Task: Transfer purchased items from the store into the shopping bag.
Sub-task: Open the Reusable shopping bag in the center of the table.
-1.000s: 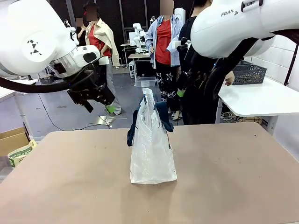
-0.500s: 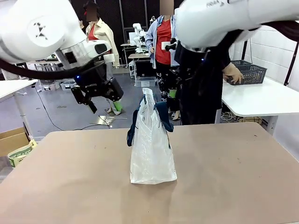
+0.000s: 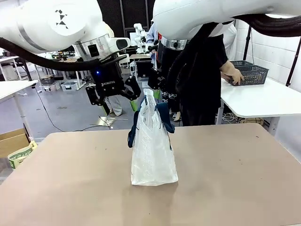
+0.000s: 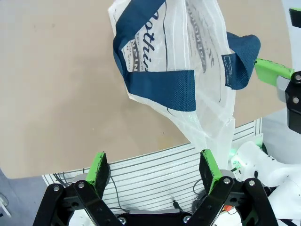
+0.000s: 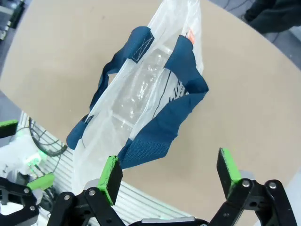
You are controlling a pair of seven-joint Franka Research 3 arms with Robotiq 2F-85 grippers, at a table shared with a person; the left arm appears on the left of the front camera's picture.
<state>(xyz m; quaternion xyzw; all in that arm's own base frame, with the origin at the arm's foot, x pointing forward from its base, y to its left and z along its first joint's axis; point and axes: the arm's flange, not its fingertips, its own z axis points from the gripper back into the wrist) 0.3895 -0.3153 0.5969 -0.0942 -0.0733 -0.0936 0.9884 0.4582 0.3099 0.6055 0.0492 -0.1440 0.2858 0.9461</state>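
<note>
Fingers of the left gripper (image 4: 154,165) are spread wide apart and hold nothing. They are poised near the top of the shopping bag (image 3: 153,150) on its left side, facing a navy strap handle (image 4: 162,87). Fingers of the right gripper (image 5: 170,175) are likewise apart and empty, near the bag's mouth on the far side. The bag stands upright in the middle of the brown desk (image 3: 235,183), top gathered and handles drooping. No goods can be made out inside it, so the transfer looks barely begun. The store (image 3: 251,74), a dark grey slotted basket, sits well apart on a white side table (image 3: 263,101) beyond the desk's far right corner. A person's hand (image 3: 232,75) rests at its rim, and its contents are hidden. Compared with half a second ago, both grippers have closed in on the bag's top, the left one from farther left. The bag has not moved.
</note>
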